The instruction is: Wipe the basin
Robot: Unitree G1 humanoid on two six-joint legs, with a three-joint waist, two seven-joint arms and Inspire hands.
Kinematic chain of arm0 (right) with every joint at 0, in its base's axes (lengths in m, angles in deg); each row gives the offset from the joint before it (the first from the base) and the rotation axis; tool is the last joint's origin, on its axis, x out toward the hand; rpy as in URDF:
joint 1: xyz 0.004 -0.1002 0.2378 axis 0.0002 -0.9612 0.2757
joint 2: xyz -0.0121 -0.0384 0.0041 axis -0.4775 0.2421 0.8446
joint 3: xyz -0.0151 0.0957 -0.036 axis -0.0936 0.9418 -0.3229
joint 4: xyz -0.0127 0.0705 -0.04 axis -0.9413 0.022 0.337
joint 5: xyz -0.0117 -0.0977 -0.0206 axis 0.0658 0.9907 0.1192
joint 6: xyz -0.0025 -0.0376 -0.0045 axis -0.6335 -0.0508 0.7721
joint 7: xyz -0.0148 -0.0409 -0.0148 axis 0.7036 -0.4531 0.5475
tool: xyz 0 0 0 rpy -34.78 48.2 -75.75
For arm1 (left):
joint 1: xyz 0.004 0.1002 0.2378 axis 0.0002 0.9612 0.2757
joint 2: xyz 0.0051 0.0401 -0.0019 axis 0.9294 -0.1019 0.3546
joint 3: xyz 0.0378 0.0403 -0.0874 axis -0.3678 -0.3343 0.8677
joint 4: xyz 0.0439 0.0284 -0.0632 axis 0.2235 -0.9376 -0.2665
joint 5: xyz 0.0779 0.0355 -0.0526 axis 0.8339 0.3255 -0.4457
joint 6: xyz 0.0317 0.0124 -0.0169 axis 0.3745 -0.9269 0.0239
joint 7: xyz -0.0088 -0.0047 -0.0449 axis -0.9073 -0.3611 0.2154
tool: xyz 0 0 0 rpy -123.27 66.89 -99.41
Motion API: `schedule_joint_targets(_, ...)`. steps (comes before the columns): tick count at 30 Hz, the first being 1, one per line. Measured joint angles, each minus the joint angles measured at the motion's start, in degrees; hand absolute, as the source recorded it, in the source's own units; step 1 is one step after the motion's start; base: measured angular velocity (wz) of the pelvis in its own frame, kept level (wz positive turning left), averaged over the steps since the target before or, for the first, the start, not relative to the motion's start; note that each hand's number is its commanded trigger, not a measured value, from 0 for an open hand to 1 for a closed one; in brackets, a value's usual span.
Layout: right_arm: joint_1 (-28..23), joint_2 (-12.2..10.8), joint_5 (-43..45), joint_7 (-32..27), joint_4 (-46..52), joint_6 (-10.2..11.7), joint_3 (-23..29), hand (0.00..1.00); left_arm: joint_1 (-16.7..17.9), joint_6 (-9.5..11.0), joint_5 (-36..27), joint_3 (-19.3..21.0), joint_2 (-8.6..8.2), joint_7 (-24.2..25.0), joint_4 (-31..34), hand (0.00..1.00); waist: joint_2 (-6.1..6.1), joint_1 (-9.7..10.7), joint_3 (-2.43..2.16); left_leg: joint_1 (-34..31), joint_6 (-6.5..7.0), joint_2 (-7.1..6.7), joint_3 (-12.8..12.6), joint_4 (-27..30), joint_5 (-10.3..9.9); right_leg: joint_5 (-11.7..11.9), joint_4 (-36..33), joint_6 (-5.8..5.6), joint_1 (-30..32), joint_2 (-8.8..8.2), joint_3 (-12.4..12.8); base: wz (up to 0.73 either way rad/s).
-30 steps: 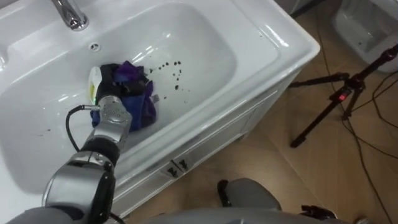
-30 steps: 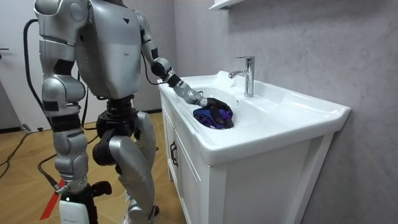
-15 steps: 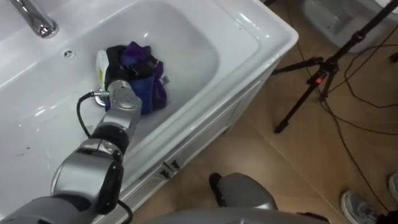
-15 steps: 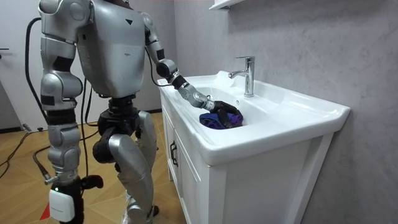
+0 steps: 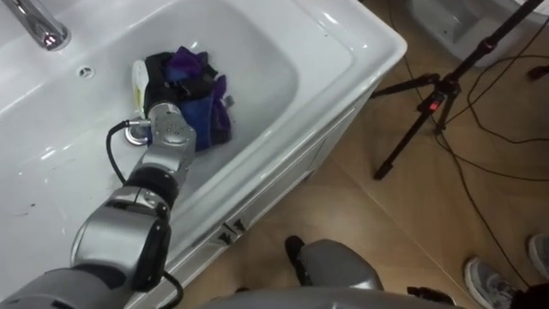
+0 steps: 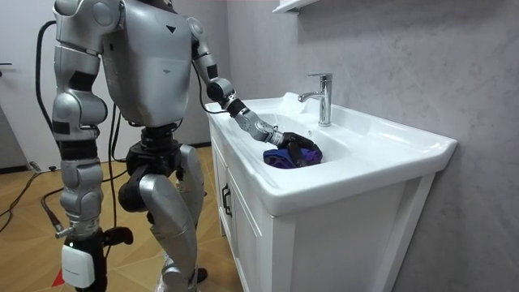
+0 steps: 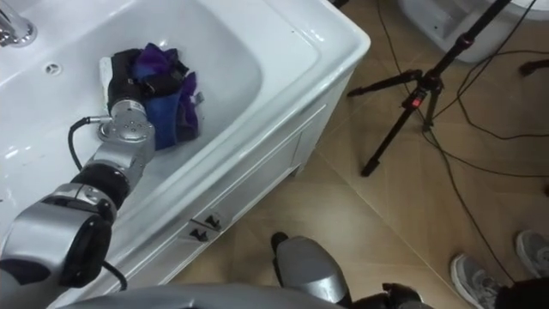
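The white basin is set in a white cabinet with a chrome tap at its back. A bunched purple cloth lies on the basin's floor. My left hand reaches down into the basin from the lower left, its dark fingers curled into the cloth and pressing it against the basin. The room view shows the same hand on the cloth below the tap. I stand in front of the cabinet, leaning slightly over it. My right hand hangs at my side.
A small overflow hole sits in the basin's back wall. The cabinet door handles are below the front rim. A black tripod with cables stands on the wooden floor to the right, and a person's shoe shows at the lower right.
My left hand has pushed the cloth to the right across the basin floor, over the dark specks that showed beside it a second ago. The head camera has shifted too.
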State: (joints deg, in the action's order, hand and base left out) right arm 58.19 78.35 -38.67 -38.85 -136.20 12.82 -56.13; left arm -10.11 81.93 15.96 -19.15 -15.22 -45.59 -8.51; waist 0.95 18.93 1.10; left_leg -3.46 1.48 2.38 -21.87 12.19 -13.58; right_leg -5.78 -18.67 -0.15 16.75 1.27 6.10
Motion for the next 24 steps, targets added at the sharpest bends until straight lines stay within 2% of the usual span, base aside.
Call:
schedule_joint_targets(6, 0.13, 0.02, -1.13, 0.67, -2.12, 0.04, -0.49, 0.0, -1.22, -0.22, -1.71, -0.49, 0.07, 0.04, -0.01, 1.0, -0.7, 0.46, 0.67, 0.13, 0.01, 0.02, -0.13, -0.04, -0.01, 0.14, -0.1, -0.02, 0.04, 0.12, 0.25, 0.0)
schedule_joint_targets(12, 0.02, 0.06, -1.24, 1.26, -4.23, 0.06, -0.61, 0.0, -1.79, -0.25, -2.21, -0.48, 1.01, -0.02, 0.0, 1.0, -1.01, 1.52, 0.75, 0.11, 0.0, 0.12, 0.1, 0.01, -0.01, 0.21, -0.05, 0.05, -0.15, 0.2, 0.25, 0.0)
schedule_joint_targets(19, -0.03, 0.22, -1.09, 2.1, -4.45, 0.11, -1.65, 0.0, -3.02, -0.29, -4.44, -1.07, 0.69, 0.66, 2.56, 1.0, -1.02, 1.81, 0.75, -0.01, -0.01, 0.15, 0.2, -0.04, -0.01, 0.21, 0.06, 0.05, -0.04, 0.24, 0.16, 0.0)
schedule_joint_targets(24, 0.15, 0.2, -0.95, 2.43, -3.99, 0.17, -4.1, 0.0, -3.23, -0.58, -4.46, -1.1, -0.22, 0.71, 4.1, 1.0, -1.02, 1.89, 0.74, 0.03, 0.0, 0.07, 0.11, -0.4, 0.0, 0.21, 0.29, 0.05, -0.12, 0.15, -0.06, 0.0)
